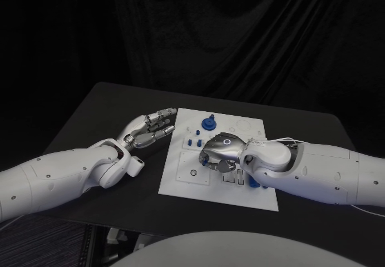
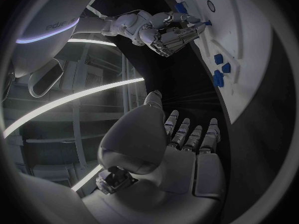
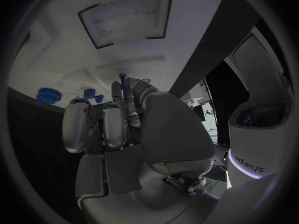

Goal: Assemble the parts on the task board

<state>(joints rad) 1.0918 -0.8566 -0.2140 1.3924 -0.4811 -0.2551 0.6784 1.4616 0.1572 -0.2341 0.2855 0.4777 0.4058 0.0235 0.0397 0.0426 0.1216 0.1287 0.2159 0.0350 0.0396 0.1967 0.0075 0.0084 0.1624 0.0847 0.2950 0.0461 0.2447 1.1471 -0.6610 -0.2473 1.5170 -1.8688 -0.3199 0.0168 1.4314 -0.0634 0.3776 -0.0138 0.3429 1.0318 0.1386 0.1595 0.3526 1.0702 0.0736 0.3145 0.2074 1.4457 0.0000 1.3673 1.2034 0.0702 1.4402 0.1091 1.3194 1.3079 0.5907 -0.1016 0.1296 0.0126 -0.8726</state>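
The white task board (image 1: 181, 181) lies mid-table. My right hand (image 1: 220, 149) hovers over its middle with fingers pointing down. It pinches a small blue peg (image 3: 122, 79) at its fingertips, and in the left wrist view the peg (image 2: 206, 22) shows in front of the board (image 2: 249, 45). My left hand (image 1: 151, 129) is held just off the board's left edge, fingers apart and holding nothing. A round blue part (image 1: 209, 123) stands near the far edge, and small blue pegs (image 1: 191, 142) stand on the left side. Several blue parts (image 2: 219, 69) show in the left wrist view.
Black table (image 1: 104, 105) surrounds the board, with open room to its left and far side. My right forearm (image 1: 312, 169) lies across the board's near right corner, with a blue piece (image 1: 253, 184) beside it. A round socket (image 1: 195, 173) sits near the front.
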